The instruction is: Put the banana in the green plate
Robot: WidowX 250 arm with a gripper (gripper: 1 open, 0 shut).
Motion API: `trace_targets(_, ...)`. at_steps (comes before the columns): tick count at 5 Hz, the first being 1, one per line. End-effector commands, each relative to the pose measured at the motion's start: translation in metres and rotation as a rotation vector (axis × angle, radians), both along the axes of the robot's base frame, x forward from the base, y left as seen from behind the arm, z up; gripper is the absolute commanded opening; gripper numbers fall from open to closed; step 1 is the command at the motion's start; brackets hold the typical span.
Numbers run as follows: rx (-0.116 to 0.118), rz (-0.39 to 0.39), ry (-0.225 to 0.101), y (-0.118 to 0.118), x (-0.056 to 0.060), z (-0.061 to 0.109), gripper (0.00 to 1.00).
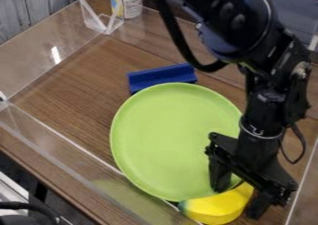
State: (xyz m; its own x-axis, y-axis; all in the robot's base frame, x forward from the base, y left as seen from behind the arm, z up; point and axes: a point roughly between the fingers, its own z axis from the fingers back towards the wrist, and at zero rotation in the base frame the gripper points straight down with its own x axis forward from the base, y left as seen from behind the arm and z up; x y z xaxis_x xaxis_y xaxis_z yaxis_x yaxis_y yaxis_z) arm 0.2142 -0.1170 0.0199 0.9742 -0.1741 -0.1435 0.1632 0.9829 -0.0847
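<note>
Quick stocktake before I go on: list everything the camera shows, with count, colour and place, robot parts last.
banana: one, yellow, bottom edge of view, just off the plate's near rim, between the gripper's fingers.
green plate: one, lime green, centre of the wooden table, nothing lying in it.
blue block: one, blue, flat on the table behind the plate, at its far rim.
white bottle: one, white with a yellow label, top of view beyond the table.
clear walls: transparent panels around the table.
table: one, brown wood grain.
gripper: one, black, open, pointing down, fingers straddling the banana.
robot arm: one, black, reaching in from the top right.
</note>
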Motion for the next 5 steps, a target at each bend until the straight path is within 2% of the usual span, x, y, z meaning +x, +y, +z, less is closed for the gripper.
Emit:
trace_targets(1,-0.01,0.02,-0.023,0.0042,0.0047,0.0055,1.0)
trace_targets(2,-0.012,0.023,-0.024,0.0048,0.0051,0.0052,0.0)
trace_targets(3,-0.014,0.025,-0.022,0.0055,0.005,0.0063,0.0)
trace_targets(4,-0.018,0.026,-0.02,0.0062,0.0048,0.0082,1.0)
trace_targets(5,-0.02,0.028,-0.02,0.0069,0.0049,0.009,0.0)
